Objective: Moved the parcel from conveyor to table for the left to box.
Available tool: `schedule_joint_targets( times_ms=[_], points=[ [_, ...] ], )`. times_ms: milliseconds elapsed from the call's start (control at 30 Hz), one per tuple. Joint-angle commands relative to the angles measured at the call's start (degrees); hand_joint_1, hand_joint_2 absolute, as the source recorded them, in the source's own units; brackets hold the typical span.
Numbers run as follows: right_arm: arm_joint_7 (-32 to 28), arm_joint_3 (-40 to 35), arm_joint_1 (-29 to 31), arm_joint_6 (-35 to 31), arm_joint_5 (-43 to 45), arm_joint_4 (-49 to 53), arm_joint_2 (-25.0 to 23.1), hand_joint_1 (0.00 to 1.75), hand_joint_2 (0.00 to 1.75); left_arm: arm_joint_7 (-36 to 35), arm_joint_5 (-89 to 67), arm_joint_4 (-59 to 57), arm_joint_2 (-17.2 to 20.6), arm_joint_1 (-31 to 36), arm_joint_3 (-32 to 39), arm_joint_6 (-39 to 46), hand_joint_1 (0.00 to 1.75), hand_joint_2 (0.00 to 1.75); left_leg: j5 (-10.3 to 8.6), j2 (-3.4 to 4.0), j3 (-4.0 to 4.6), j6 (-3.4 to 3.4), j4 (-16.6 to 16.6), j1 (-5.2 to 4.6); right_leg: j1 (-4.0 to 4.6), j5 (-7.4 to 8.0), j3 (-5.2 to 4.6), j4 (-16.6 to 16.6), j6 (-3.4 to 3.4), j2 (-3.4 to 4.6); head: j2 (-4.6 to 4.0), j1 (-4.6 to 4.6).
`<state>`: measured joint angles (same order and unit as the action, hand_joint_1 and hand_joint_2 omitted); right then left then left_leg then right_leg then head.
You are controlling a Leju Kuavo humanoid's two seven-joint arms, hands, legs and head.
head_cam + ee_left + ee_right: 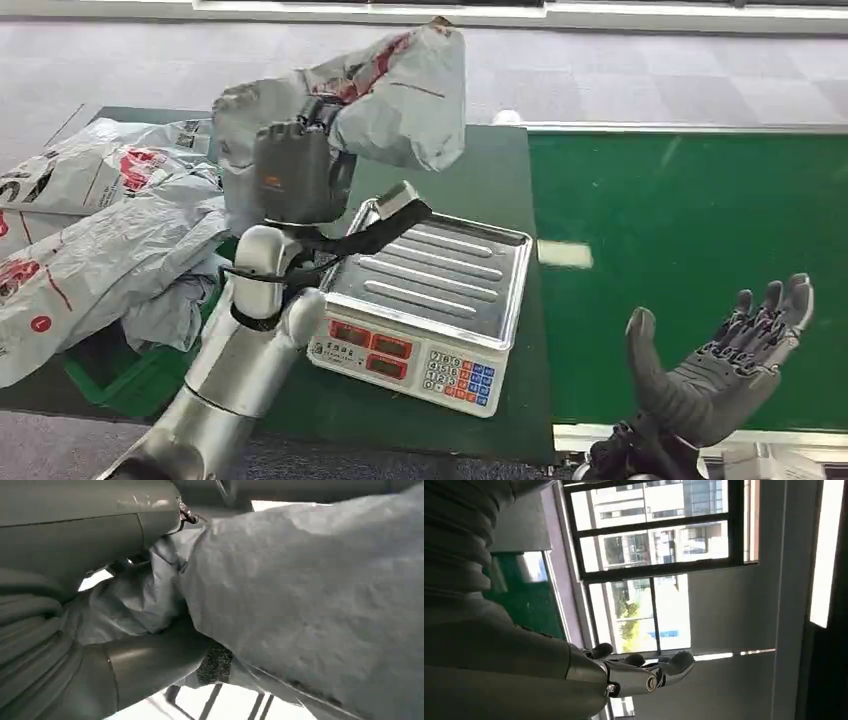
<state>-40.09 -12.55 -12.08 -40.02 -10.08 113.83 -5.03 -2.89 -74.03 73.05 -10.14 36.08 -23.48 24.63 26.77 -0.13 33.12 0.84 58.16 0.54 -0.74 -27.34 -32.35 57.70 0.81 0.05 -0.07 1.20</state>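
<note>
Grey plastic crumples inside the left hand (297,170), which grips the parcel (400,95) and holds it in the air above the scale (440,290) on the dark table (500,180). The bag's long axis runs across the view, its free end pointing up and right toward the green conveyor (690,260). The right hand (725,365) hangs released over the conveyor, palm up, fingers spread; more bags (100,230) lie heaped at the left.

My left hand (297,170) holds the parcel (400,90) above the scale (430,290). More parcels (100,230) lie to its left. The conveyor (690,250) runs on its right, my right hand (730,365) over it.
</note>
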Motion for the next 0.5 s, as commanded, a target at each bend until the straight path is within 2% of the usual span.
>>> schedule_joint_targets(
  times_ms=[33, 100, 267, 300, 333, 433, 500],
  points=[
    [0.09, 2.61, 0.49, 0.02, -0.40, -0.15, -0.28, 0.00, 1.75, -6.74, -0.75, 2.75, 6.59, 4.14, 16.70, -6.97, 1.75, 1.75, -0.04, 0.25, -0.04, 0.00, -0.08, -0.02, -0.01, 0.09, -0.08, -0.02, -0.07, 0.23, 0.00, -0.02],
    [0.09, 2.69, 0.38, 0.02, -0.30, -0.14, -0.20, 0.00, 1.75, -4.26, 0.53, -2.74, 7.41, 5.92, 18.62, -4.64, 1.75, 1.75, -0.11, 0.17, -0.03, 0.00, -0.10, -0.01, 0.00, 0.14, -0.03, -0.05, -0.09, 0.13, 0.00, 0.00],
    [0.09, 2.67, 0.39, 0.02, -0.36, -0.15, -0.25, 0.00, 1.75, -4.25, 0.25, -1.96, 6.74, 5.40, 18.27, -4.38, 1.75, 1.75, -0.21, 0.04, 0.05, 0.06, -0.09, 0.03, 0.08, 0.23, -0.10, -0.09, -0.19, 0.02, 0.00, 0.00],
    [0.09, 2.40, 0.36, 0.02, -0.63, -0.49, 0.11, 0.00, 1.75, -9.32, -3.10, -3.01, 6.95, 5.66, 18.76, -8.61, 1.75, 1.75, -0.26, 0.02, 0.05, 0.06, -0.09, 0.02, 0.08, 0.20, -0.09, -0.08, -0.17, -0.03, 0.00, 0.00],
    [0.38, 2.24, 0.08, 0.02, -0.54, -0.65, 0.38, 0.00, 1.75, -9.69, -3.24, -4.75, 7.69, 5.86, 19.10, -9.30, 1.75, 1.75, -0.21, 0.02, 0.05, 0.06, -0.03, 0.01, 0.05, 0.16, -0.09, -0.03, -0.15, -0.03, 0.00, 0.00],
    [1.68, 0.90, -1.23, 0.02, -0.58, -1.36, 2.60, 0.00, 1.75, -14.44, -3.61, -24.80, 9.74, 9.42, 22.71, -18.40, 1.75, 1.75, -0.23, 0.08, -0.09, 0.07, -0.14, 0.01, 0.04, 0.20, 0.05, -0.10, -0.18, 0.03, 0.00, 0.00],
    [1.88, -0.10, -1.60, 0.02, -0.20, -1.97, 3.75, 0.00, 1.75, -15.32, -4.98, -34.70, 10.76, 10.98, 23.49, -17.92, 1.75, 1.75, -0.33, 0.00, -0.24, 0.08, -0.30, -0.02, 0.01, 0.25, 0.19, -0.21, -0.20, -0.05, 0.00, 0.00]
  ],
)
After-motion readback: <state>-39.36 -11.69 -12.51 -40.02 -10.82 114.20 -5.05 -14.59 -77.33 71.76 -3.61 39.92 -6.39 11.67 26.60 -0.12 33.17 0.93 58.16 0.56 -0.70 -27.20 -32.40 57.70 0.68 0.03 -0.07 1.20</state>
